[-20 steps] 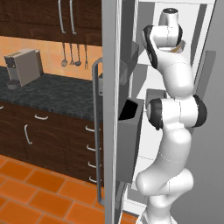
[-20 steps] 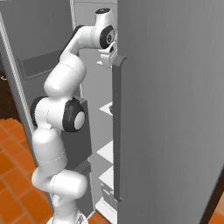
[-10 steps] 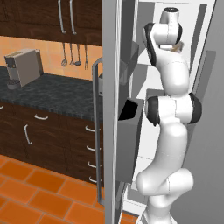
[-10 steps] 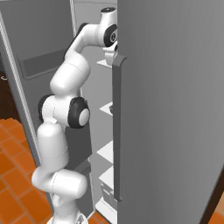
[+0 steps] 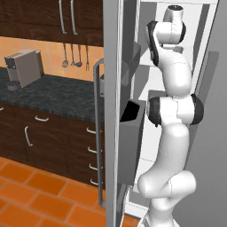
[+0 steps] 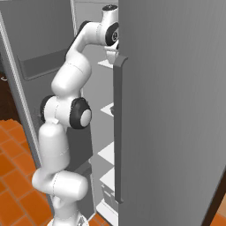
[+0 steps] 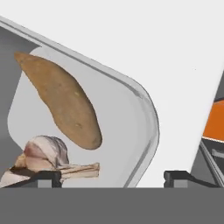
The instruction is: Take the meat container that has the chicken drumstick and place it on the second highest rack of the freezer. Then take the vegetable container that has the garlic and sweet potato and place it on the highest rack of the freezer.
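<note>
Up inside the open freezer (image 5: 146, 53), the sweet potato (image 7: 61, 100) and garlic (image 7: 46, 153) lie in their pale tray (image 7: 135, 131), which rests on a white shelf (image 7: 175, 65). The gripper (image 7: 113, 177) stands wide, straddling the tray's rim, its tips not pressing it.

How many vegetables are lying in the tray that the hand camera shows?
2. The sweet potato lies across the upper left part of the tray; the garlic sits just below it, near the left finger. The view's bottom edge cuts off the tray, so more may be hidden.
</note>
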Motion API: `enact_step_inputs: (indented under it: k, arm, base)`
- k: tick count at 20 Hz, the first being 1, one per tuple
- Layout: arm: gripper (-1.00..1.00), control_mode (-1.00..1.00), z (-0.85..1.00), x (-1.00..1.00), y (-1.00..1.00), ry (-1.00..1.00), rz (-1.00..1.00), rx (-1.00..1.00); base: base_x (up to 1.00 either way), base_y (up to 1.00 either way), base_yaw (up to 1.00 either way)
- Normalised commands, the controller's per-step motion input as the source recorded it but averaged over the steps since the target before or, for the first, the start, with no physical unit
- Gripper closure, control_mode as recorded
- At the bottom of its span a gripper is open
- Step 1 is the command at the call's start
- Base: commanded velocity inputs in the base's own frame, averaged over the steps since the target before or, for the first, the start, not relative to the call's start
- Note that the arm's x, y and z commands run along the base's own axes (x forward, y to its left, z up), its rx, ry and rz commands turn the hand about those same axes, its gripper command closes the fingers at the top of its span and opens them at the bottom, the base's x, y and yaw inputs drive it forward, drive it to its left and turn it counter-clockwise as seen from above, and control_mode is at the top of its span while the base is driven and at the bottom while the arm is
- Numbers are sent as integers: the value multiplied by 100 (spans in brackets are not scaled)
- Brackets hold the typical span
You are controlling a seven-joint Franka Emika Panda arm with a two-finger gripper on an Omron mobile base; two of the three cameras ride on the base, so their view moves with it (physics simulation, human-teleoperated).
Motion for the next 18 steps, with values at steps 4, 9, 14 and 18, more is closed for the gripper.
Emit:
enact_step_inputs:
  k: [4,9,14,18]
  arm:
    - [-100,-100,-8,-25,2,-22,3,-2]
    - [-100,-100,-32,-11,0,2,1,-1]
    - [-100,-100,-8,-19,0,-5,0,0]
    - [-100,-100,0,-37,0,-10,3,0]
  base:
    - [0,0,0]
    - [0,0,0]
    - [0,0,0]
    - [0,0,0]
